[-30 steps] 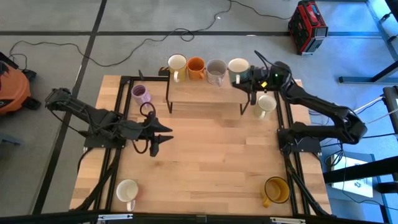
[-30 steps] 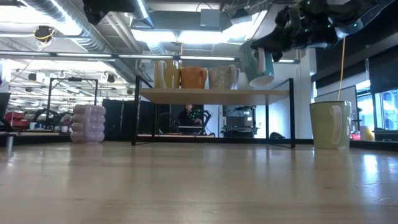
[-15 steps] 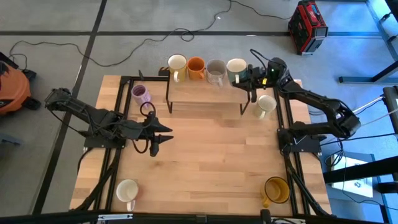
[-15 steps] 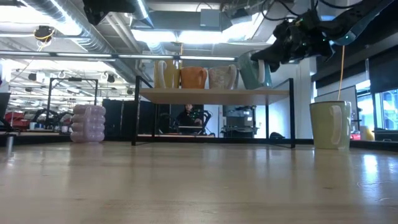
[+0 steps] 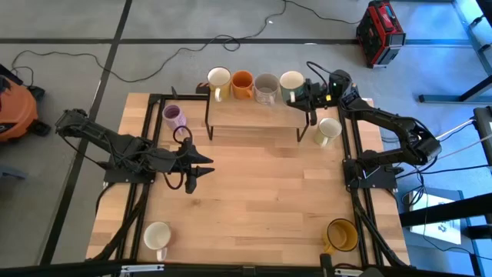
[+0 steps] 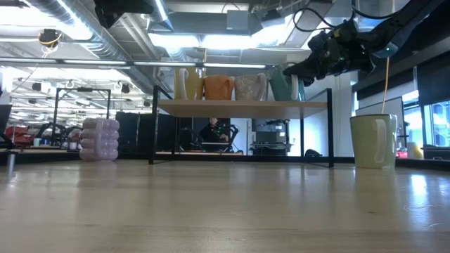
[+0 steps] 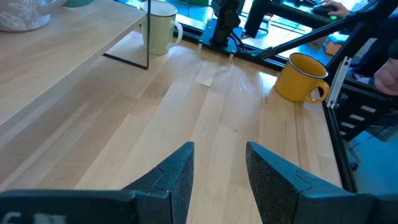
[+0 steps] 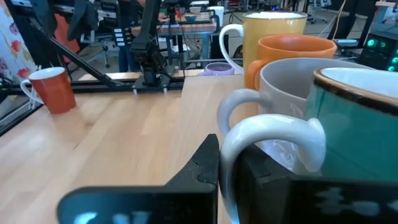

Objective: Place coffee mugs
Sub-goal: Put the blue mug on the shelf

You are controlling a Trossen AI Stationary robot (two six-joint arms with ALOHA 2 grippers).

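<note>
Four mugs stand in a row on the raised shelf [image 5: 254,114] at the table's far edge: yellow [image 5: 219,78], orange [image 5: 242,83], grey-beige [image 5: 267,87] and mint-blue [image 5: 292,80]. My right gripper [image 5: 304,94] is at the shelf's right end, shut on the mint-blue mug [image 6: 283,86]. My left gripper [image 5: 192,165] hovers open over the table's left middle, touching nothing. On the tabletop stand a lilac mug [image 5: 174,117], a cream mug [image 5: 329,129] right of the shelf, a red-orange mug [image 5: 157,235] near left, and an amber mug [image 5: 342,235] near right. My right gripper [image 8: 230,174] pinches the mint-blue mug's white handle [image 8: 273,134] between its two fingers [image 8: 202,168]. It comes about level from the table's right side. The mug stands roughly upright with its base on the shelf top, close beside the grey-beige mug [image 8: 292,93].
The shelf [image 6: 239,107] stands on thin black legs with open space beneath it. A black frame runs along the table's left and right sides. The wooden middle of the table [image 5: 261,192] holds no objects. Cables and a red case [image 5: 380,32] lie on the floor beyond.
My right gripper has moved down and toward the far edge, staying shut on the mint-blue mug. The mug was lifted and tilted above the shelf's right end; it now sits upright on the shelf beside the grey-beige mug.
</note>
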